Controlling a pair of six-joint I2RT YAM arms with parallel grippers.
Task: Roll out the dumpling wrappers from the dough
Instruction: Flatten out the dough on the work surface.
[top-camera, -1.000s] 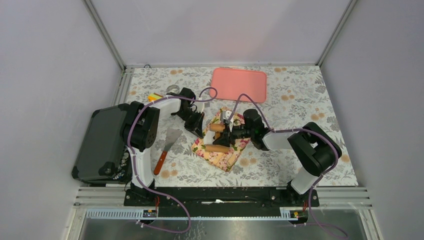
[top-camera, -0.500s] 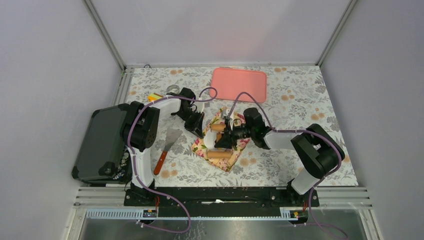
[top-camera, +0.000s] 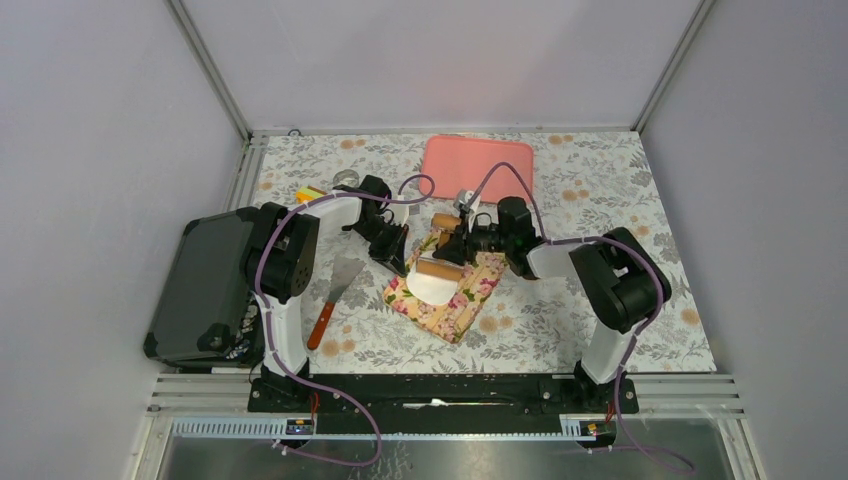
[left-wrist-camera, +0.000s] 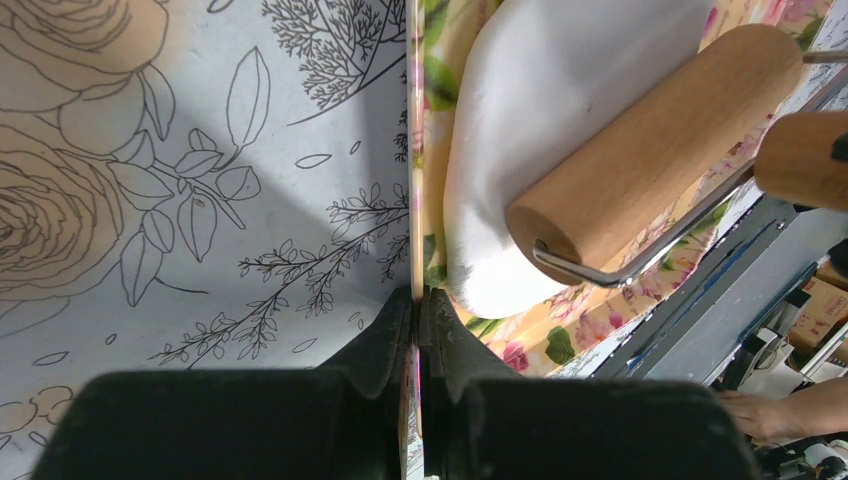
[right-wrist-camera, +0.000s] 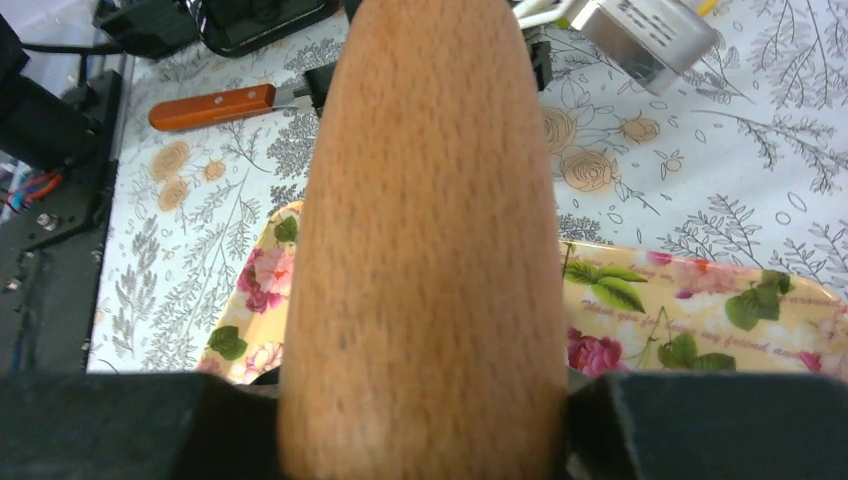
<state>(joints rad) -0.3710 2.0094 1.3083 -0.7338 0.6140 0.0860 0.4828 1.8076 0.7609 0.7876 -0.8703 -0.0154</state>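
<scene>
The dough (top-camera: 430, 288) is a flat white sheet on a floral mat (top-camera: 455, 312). The brown wooden rolling pin (top-camera: 438, 268) rests across the dough's far edge. My right gripper (top-camera: 462, 243) is shut on the pin's handle (right-wrist-camera: 430, 220), which fills the right wrist view between the jaws (right-wrist-camera: 425, 400). My left gripper (top-camera: 398, 260) is shut on the mat's left edge (left-wrist-camera: 413, 150). In the left wrist view the fingers (left-wrist-camera: 415, 297) pinch that thin edge, with the dough (left-wrist-camera: 530, 130) and the roller (left-wrist-camera: 650, 140) just beyond. No cut round wrappers show.
A pink tray (top-camera: 478, 168) lies at the back. A scraper with a wooden handle (top-camera: 333, 297) lies left of the mat and shows in the right wrist view (right-wrist-camera: 210, 105). A black case (top-camera: 200, 290) stands at the far left. A metal ring (top-camera: 347, 178) lies behind the left arm.
My right gripper has pulled the rolling pin from the near part of the mat toward the far side. The flat dough sheet is now uncovered. The left gripper has stayed put.
</scene>
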